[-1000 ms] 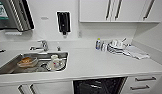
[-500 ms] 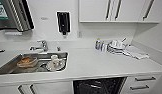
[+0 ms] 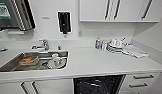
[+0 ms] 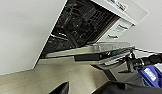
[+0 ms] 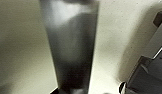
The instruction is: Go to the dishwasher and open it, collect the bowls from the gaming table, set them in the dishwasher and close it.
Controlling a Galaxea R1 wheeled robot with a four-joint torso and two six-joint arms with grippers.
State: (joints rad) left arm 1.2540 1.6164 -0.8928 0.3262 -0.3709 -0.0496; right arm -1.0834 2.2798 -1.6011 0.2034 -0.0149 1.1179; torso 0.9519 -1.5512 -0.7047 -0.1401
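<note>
I'm looking at the dishwasher (image 4: 79,22) from my left wrist camera, and it's standing open: the dark inside with its wire racks (image 4: 82,17) is showing, and the door (image 4: 97,48) is hanging dropped down, grey along its edge. White cabinet fronts (image 4: 22,32) are sitting on either side. Pale flooring (image 4: 47,77) is lying beneath. A blue part (image 4: 150,75) is showing at one corner.
</note>
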